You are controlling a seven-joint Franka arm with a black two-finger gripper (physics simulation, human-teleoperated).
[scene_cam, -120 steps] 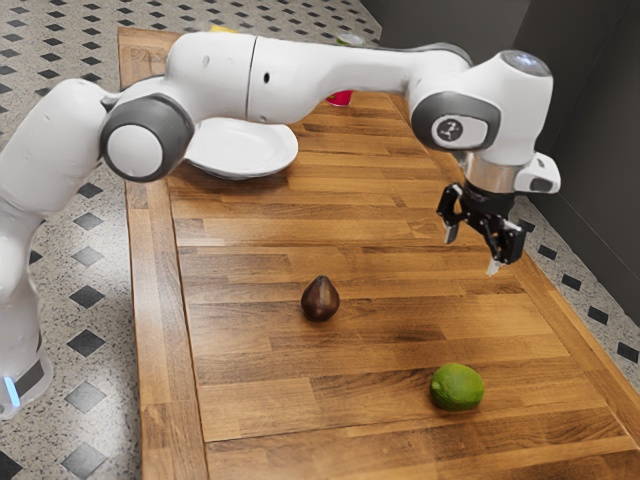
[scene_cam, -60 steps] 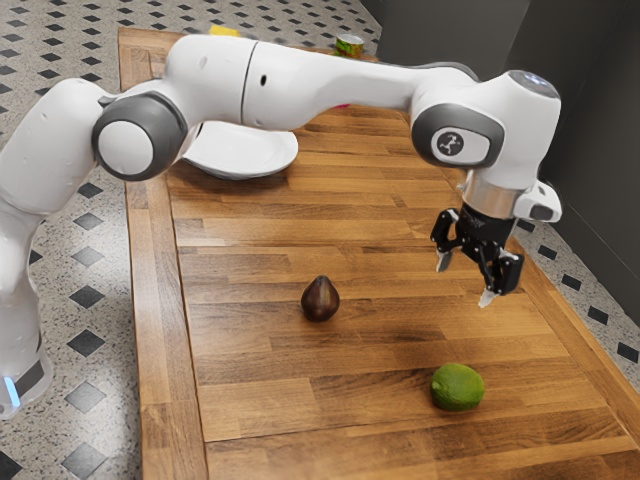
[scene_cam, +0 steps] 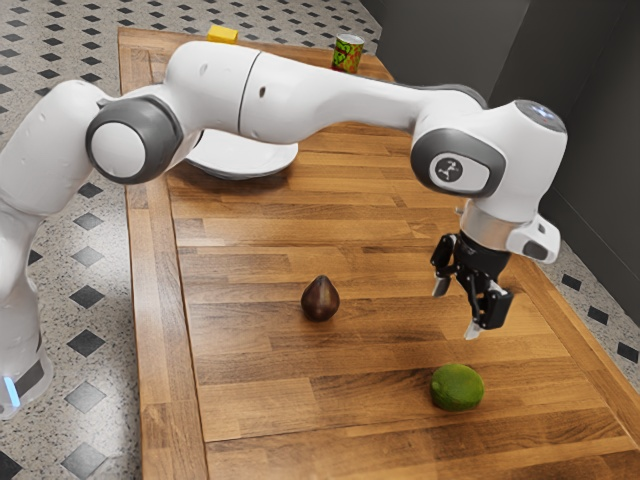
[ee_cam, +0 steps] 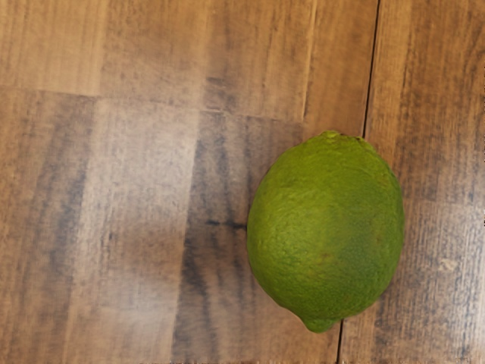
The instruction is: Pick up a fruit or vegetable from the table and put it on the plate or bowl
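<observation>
a long wooden table (scene_cam: pixel 300 230) is standing on a black-and-white tiled floor, and toward its near end, on the exterior view's right, the lime (scene_cam: pixel 457 387) is lying on bare boards, untouched and resting where it was a second ago. in the wrist view the lime (ee_cam: pixel 326 231) is showing large and close beneath the hand, its long axis running along the planks. the gripper (scene_cam: pixel 454 313) is hanging above it and a little farther along the table, its fingers spread wide with nothing between them. over the last second the hand has been sinking and drifting toward the fruit, so the arm seems to be choosing the lime and closing in. the grasp itself is not yet begun, and the hand is probably needing to drop further and centre over the lime. well apart, toward the exterior view's left, a dark brown fruit (scene_cam: pixel 320 298) is sitting alone. farther back the white plate (scene_cam: pixel 250 160) is waiting, partly behind the arm. as the arm lowers, a can (scene_cam: pixel 347 53) and a yellow block (scene_cam: pixel 223 34) are coming into sight at the far edge.
</observation>
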